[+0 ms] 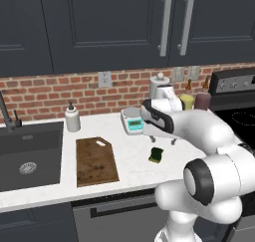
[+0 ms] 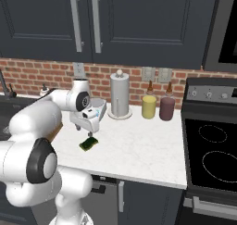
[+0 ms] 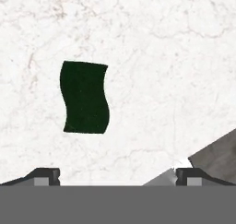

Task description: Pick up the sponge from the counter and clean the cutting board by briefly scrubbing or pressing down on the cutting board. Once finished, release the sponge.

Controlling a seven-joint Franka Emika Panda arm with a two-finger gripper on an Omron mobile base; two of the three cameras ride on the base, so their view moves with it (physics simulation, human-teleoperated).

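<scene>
Beside the cutting board (image 1: pixel 96 161), the sponge (image 1: pixel 157 155) lies untouched beneath the claw (image 3: pixel 117 177), fingers apart, scale (image 1: pixel 133 121) behind.

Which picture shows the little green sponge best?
The hand view: it looks straight down on the sponge, showing its whole dark green top against the white counter. The left base view shows the sponge small, right of the cutting board. The right base view shows it small, below the end effector.
</scene>
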